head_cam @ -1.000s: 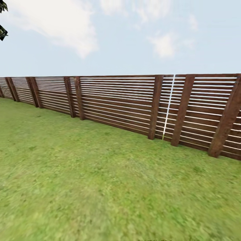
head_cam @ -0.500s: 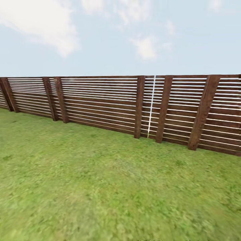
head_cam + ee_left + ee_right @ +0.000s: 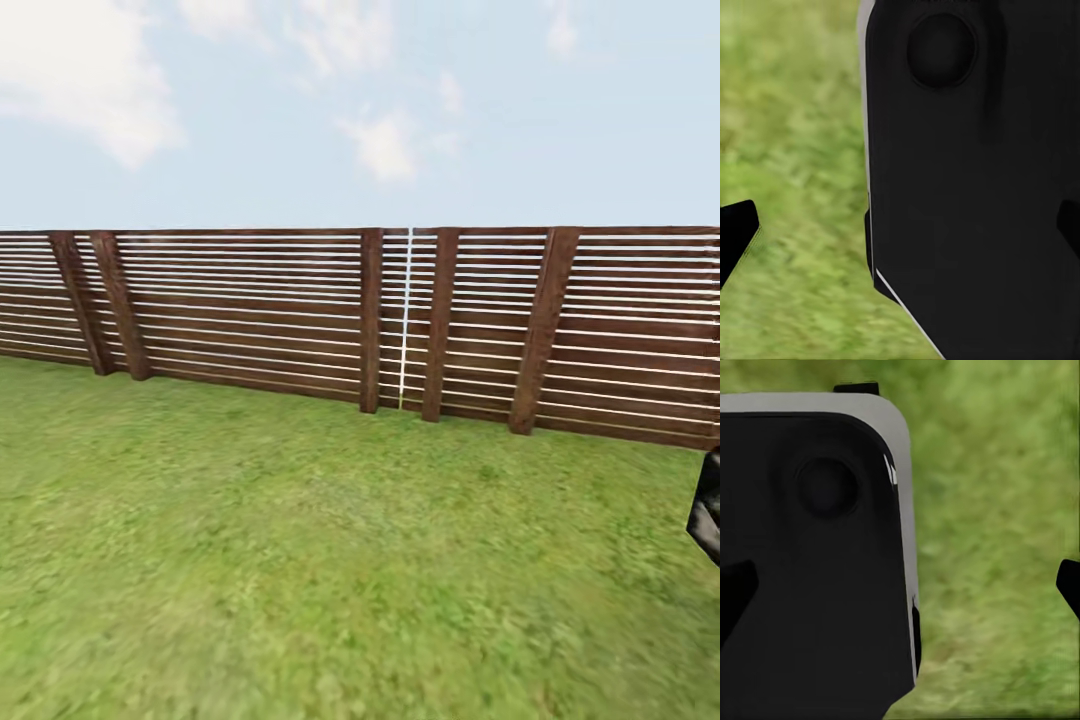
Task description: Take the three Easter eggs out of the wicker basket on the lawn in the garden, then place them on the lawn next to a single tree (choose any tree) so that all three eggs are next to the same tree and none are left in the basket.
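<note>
Your left gripper (image 3: 900,232) and right gripper (image 3: 904,589) each show two dark fingertips set wide apart with nothing between them, hanging beside the robot's black body panels above blurred lawn (image 3: 300,560). Far ahead stands the brown slat fence (image 3: 250,310); a dark object (image 3: 708,505) pokes in at the right. Expect the eggs to be light, smooth and prone to roll, so pinch across the middle
</note>
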### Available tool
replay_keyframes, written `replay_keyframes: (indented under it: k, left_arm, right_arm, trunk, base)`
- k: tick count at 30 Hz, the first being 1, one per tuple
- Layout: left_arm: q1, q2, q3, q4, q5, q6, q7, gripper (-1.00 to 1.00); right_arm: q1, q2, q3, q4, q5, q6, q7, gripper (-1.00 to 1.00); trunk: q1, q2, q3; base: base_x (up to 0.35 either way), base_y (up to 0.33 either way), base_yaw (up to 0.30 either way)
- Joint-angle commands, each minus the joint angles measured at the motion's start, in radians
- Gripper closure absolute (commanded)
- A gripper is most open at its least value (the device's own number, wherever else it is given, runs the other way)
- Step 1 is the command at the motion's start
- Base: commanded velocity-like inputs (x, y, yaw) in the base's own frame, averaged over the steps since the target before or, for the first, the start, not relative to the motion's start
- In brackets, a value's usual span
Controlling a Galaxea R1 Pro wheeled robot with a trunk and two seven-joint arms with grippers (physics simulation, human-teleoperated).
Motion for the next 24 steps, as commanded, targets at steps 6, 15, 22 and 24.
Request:
replay_keyframes:
  k: [6,15,22,24]
  left_arm:
    - [0.000,0.000,0.000,-0.001,0.000,0.000,0.000,-1.00]
    - [0.000,0.000,0.000,-0.001,0.000,0.000,0.000,-1.00]
    - [0.000,-0.001,0.000,-0.001,-0.001,0.000,0.000,-1.00]
    - [0.000,-0.001,0.000,-0.001,-0.002,0.000,0.000,-1.00]
  right_arm:
    - [-0.001,-0.001,-0.001,0.002,-0.006,-0.001,0.001,-1.00]
    - [-0.001,-0.002,-0.001,0.002,-0.006,-0.001,0.001,-1.00]
    - [-0.001,-0.002,-0.001,0.002,-0.006,-0.001,0.001,-1.00]
    - [-0.001,-0.002,-0.001,0.002,-0.006,-0.001,0.001,-1.00]
  trunk:
    - [0.000,0.000,0.001]
    - [0.000,0.000,0.005]
    - [0.000,0.000,0.007]
    - [0.000,0.000,0.008]
  base:
    - [0.000,0.000,-0.300]
    - [0.000,0.000,-0.300]
    - [0.000,0.000,-0.300]
    - [0.000,0.000,-0.300]
